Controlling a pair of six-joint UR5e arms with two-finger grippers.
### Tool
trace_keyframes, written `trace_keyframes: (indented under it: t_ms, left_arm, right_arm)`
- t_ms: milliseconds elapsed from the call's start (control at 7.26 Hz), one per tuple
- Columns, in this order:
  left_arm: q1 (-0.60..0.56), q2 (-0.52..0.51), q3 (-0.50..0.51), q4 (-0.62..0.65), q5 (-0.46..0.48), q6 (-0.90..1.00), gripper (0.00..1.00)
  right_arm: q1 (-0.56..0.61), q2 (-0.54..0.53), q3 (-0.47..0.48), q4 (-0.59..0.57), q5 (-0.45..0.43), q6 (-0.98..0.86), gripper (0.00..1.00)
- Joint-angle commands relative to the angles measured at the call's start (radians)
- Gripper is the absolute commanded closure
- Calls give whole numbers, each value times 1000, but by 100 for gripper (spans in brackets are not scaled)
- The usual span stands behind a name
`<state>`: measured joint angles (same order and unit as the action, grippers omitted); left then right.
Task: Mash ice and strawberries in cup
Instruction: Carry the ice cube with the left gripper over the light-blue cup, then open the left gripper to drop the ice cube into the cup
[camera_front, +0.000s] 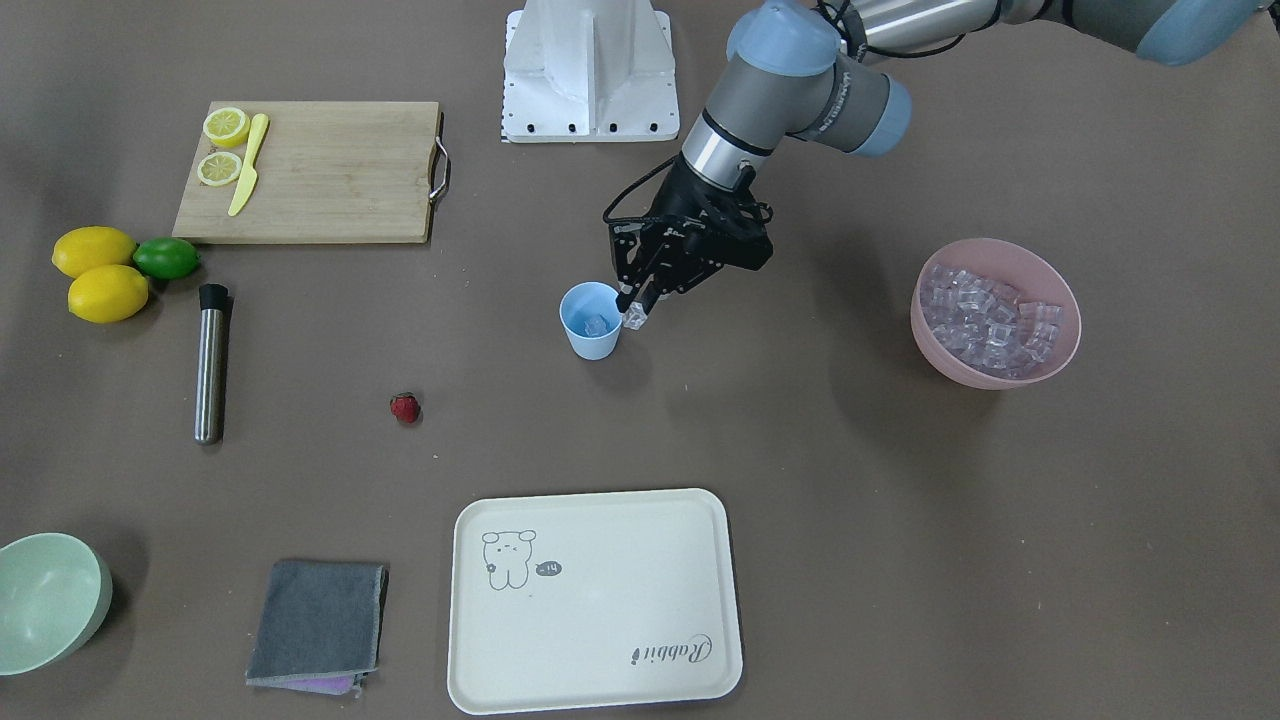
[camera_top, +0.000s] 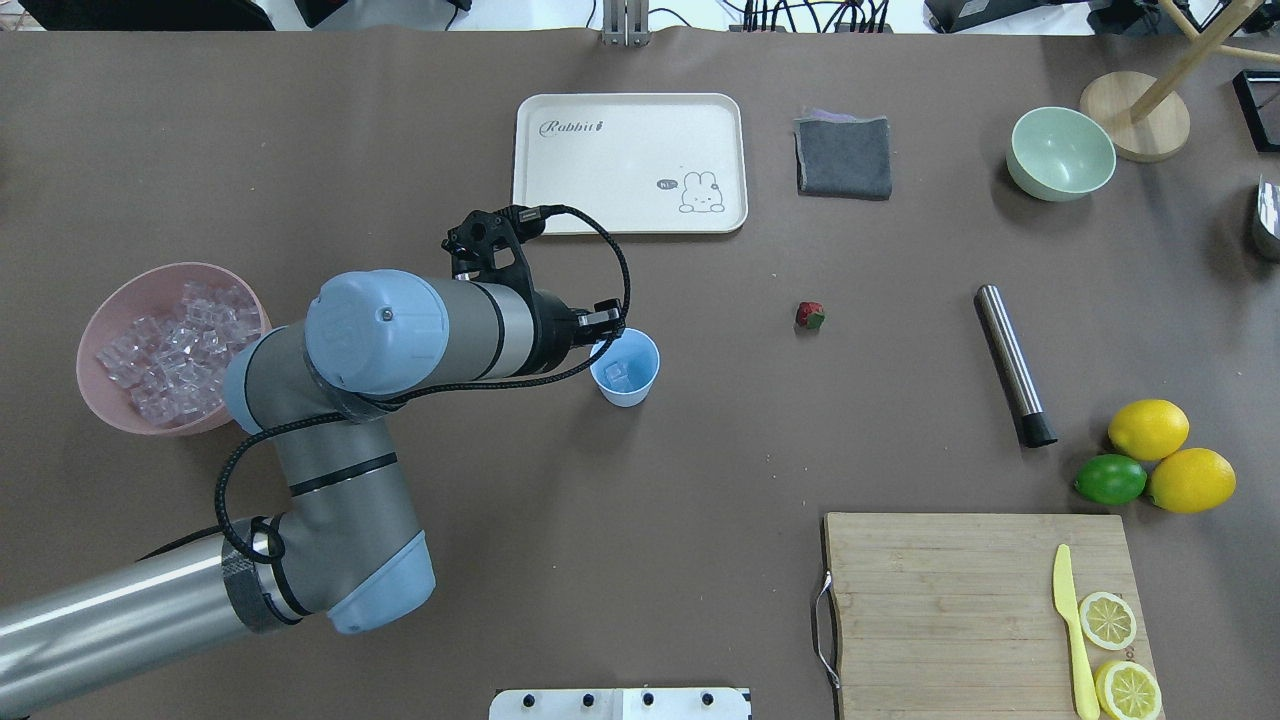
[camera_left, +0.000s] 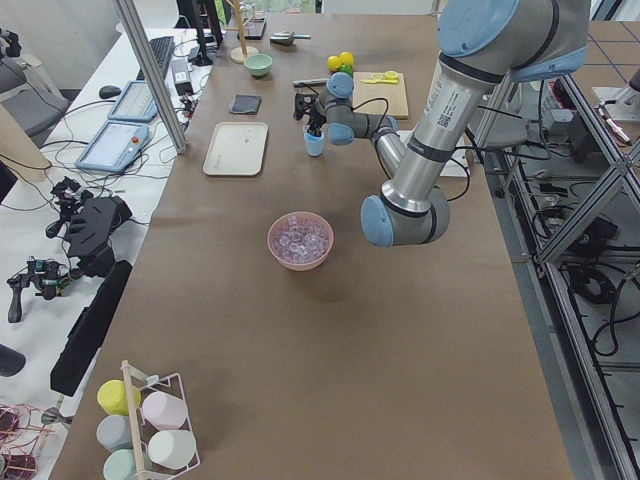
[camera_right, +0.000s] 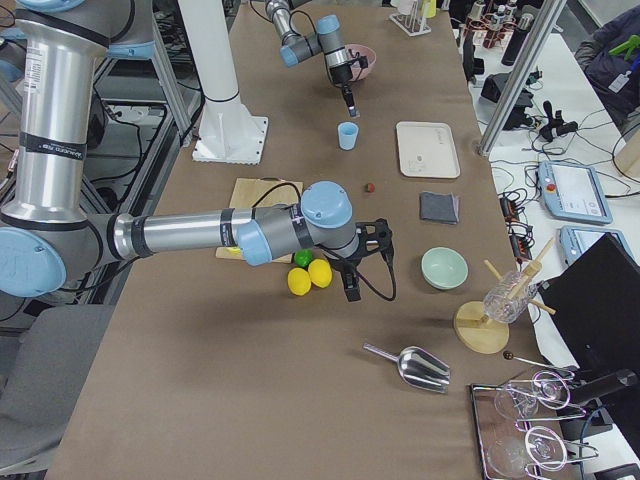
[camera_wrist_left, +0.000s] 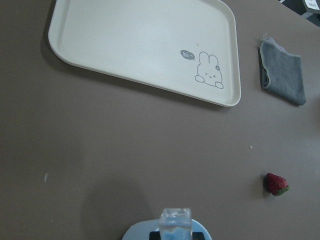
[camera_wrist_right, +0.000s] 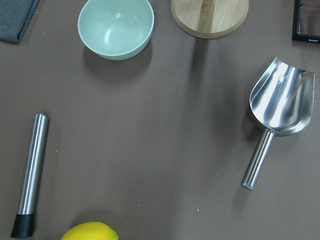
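Observation:
The light-blue cup (camera_front: 592, 322) stands upright mid-table with one ice cube (camera_front: 598, 324) inside. My left gripper (camera_front: 634, 308) hangs at the cup's rim, on the side toward the pink bowl, shut on another clear ice cube (camera_front: 637, 319). In the left wrist view that held ice cube (camera_wrist_left: 175, 220) sits between the fingertips just above the cup's rim (camera_wrist_left: 135, 234). The strawberry (camera_front: 405, 407) lies alone on the table, apart from the cup. My right gripper (camera_right: 350, 288) shows only in the exterior right view, near the lemons; I cannot tell whether it is open or closed.
A pink bowl (camera_front: 950, 365) of ice stands on my left. A steel muddler (camera_front: 210, 365), lemons (camera_front: 105, 292), a lime (camera_front: 166, 258) and a cutting board (camera_front: 330, 170) with knife and lemon halves lie on my right. A cream tray (camera_front: 595, 600), grey cloth (camera_front: 318, 620), green bowl (camera_front: 45, 600) and scoop (camera_wrist_right: 277, 115) sit farther out.

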<state>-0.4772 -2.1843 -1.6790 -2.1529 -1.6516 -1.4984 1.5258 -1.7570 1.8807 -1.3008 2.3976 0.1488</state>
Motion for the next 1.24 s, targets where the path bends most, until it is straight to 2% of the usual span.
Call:
trace_keyframes:
  t_ms: [0,138,551,689,826,964,1102]
  left_arm:
    - [15,-6,5,-1,6,1,47]
    - [23,0,4,-2,6,7,3]
    - [35,6,-4,7,3,10,2]
    - [22,30,-21,49,-13,58,2]
    - [-15,75,-118,194,-92,189,2]
    - [-90,110,-233,437,-205,295,1]
    - [-171,118,-314,660,-252,457,1]
  right_arm:
    - [1,2,0,0,0,0,0]
    - [-1,2,0,0,0,0,0]
    - [-1,2,0,-1,-2,0,0]
    - [-1,2,0,0,0,0,0]
    - [-1,2,-2,-1,-2,0,0]
    - [-1,2,-2,-2,-2,0,0]
    - [-3,1,-3,-2,-2,0,0]
